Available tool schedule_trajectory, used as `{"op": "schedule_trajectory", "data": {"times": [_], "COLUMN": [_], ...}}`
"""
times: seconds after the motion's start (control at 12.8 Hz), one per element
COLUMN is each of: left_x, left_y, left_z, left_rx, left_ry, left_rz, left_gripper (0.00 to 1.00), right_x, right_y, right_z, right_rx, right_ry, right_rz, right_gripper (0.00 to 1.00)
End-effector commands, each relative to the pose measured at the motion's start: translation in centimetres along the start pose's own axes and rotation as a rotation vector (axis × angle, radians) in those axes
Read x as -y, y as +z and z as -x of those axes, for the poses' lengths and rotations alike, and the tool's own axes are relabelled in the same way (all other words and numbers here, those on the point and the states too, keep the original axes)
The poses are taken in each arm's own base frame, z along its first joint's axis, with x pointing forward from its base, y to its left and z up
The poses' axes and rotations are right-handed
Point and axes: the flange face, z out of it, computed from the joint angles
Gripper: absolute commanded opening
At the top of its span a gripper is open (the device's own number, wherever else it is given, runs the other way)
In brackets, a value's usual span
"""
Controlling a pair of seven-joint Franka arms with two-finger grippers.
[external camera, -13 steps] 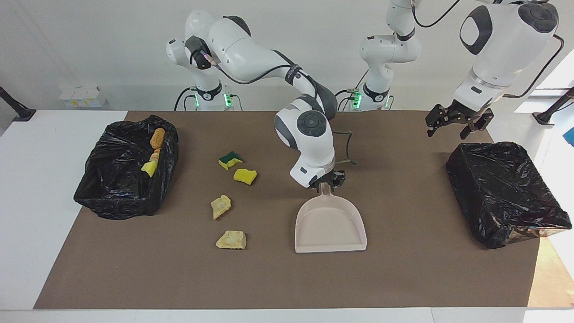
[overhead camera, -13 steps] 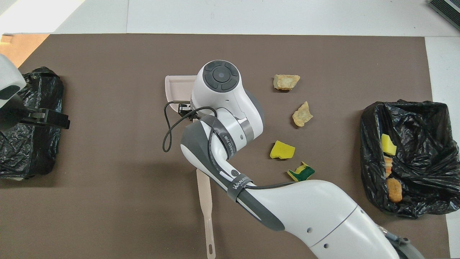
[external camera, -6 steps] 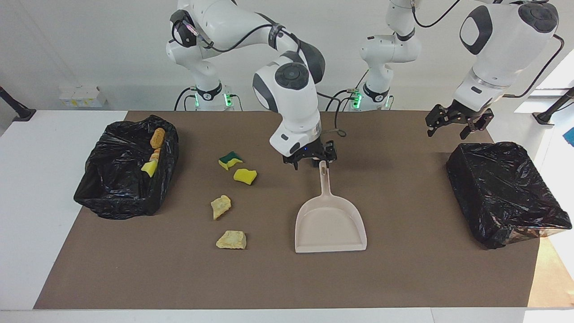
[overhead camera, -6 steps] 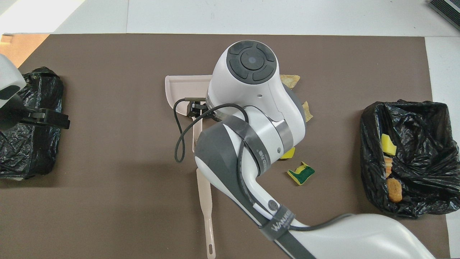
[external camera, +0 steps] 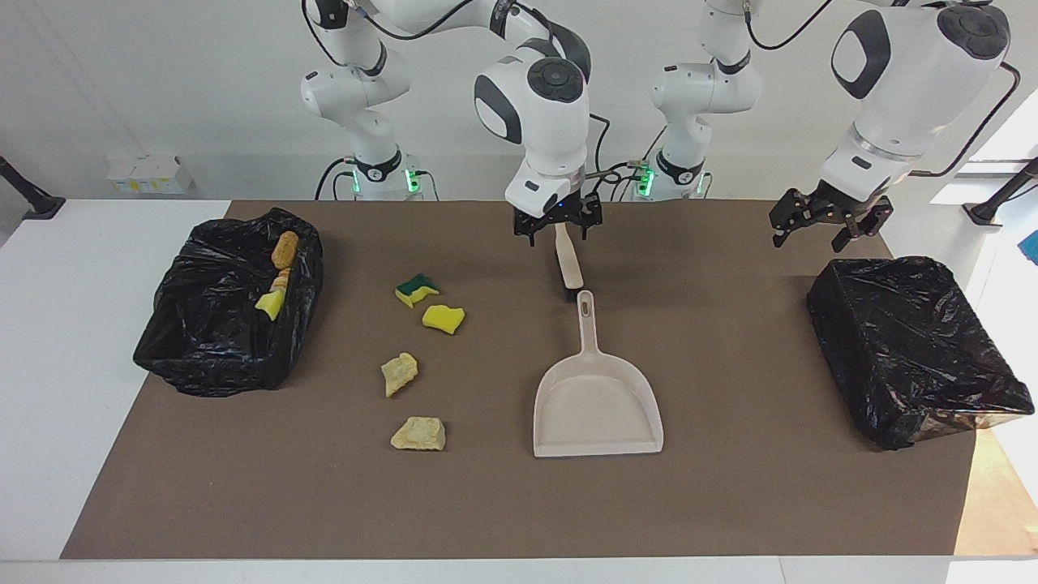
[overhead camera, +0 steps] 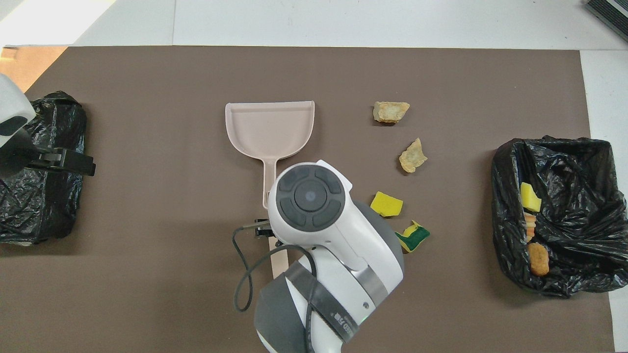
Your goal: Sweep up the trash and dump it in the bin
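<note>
Several scraps of trash lie on the brown mat: a green-and-yellow sponge piece point(external camera: 416, 288), a yellow sponge piece point(external camera: 443, 318) and two pale foam chunks point(external camera: 399, 373) point(external camera: 418, 434). A black-bagged bin point(external camera: 211, 357) at the right arm's end holds an orange-brown lump point(external camera: 285, 249) and a yellow piece point(external camera: 270, 304). The beige dustpan point(external camera: 596, 401) lies flat mid-mat, its handle toward the robots. My right gripper point(external camera: 558, 231) hangs open and empty over the beige hand brush point(external camera: 568, 264). My left gripper point(external camera: 829, 223) waits open in the air beside the bin at its end.
A second black-bagged bin point(external camera: 908, 341) stands at the left arm's end of the mat. The brush point(overhead camera: 278, 260) lies in line with the dustpan handle point(overhead camera: 268, 181), nearer to the robots. White table borders the mat point(overhead camera: 441, 73) at both ends.
My right gripper opened, let go of the dustpan handle, rose and drew back toward the robots to over the brush. The dustpan stayed flat. The left arm has not moved.
</note>
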Motion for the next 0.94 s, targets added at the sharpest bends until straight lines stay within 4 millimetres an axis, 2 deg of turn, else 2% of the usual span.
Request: {"op": "schedule_trajectory", "data": {"times": [0.0,0.16,0.31,0.47,0.55,0.62,0.7,0.78,0.86], "left_x": [0.2,0.2,-0.9,-2.1,-4.2,-6.3,-9.0,-10.7,-11.5], "left_y": [-0.6,-0.6,-0.4,0.7,1.1,2.4,3.4,5.2,6.5], "left_z": [0.0,0.0,-0.3,-1.4,-2.0,-3.0,-3.8,-4.8,-5.8], "left_rx": [-0.005,-0.006,-0.023,-0.062,-0.083,-0.095,-0.103,-0.109,-0.123], "left_ry": [-0.010,-0.010,0.018,0.022,0.046,0.026,0.005,0.004,0.008], "left_rz": [-0.017,-0.017,-0.017,-0.009,-0.007,-0.004,0.002,0.005,0.011], "left_gripper": [1.00,1.00,1.00,1.00,1.00,1.00,1.00,1.00,1.00], "right_x": [-3.2,-1.9,1.5,1.7,2.0,1.9,2.6,3.3,3.4], "right_y": [3.6,6.0,9.7,12.0,12.3,12.4,13.0,13.4,13.3], "right_z": [3.3,4.0,6.8,8.6,9.6,10.1,11.7,13.2,14.3], "right_rx": [0.004,0.042,0.089,0.071,0.073,0.075,0.085,0.092,0.092], "right_ry": [0.019,0.007,-0.048,-0.001,-0.006,-0.014,-0.039,-0.066,-0.067], "right_rz": [-0.029,-0.025,0.002,0.002,0.009,0.013,0.026,0.036,0.041], "right_gripper": [1.00,1.00,1.00,1.00,1.00,1.00,1.00,1.00,1.00]}}
